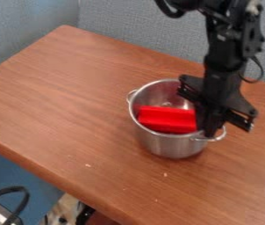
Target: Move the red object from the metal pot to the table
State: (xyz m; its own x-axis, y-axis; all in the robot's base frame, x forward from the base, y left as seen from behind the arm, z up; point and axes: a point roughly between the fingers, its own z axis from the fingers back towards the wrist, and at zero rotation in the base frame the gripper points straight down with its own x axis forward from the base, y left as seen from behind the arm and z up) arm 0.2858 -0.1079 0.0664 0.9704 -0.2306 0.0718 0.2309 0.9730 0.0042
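The metal pot (170,142) stands on the brown wooden table (53,88), right of centre. Inside it the red object (167,119) lies flat, reaching nearly across the pot. My gripper (211,130) comes down from above at the pot's right side. It is shut on the right rim of the pot. The fingertips are partly hidden by the pot wall. The pot's small loop handle sits just below the gripper.
The table's front edge (65,180) runs diagonally from the left down to the bottom centre, with floor and cables beyond it. A grey wall stands behind the table. Bare wood lies to the left of the pot and in front of it.
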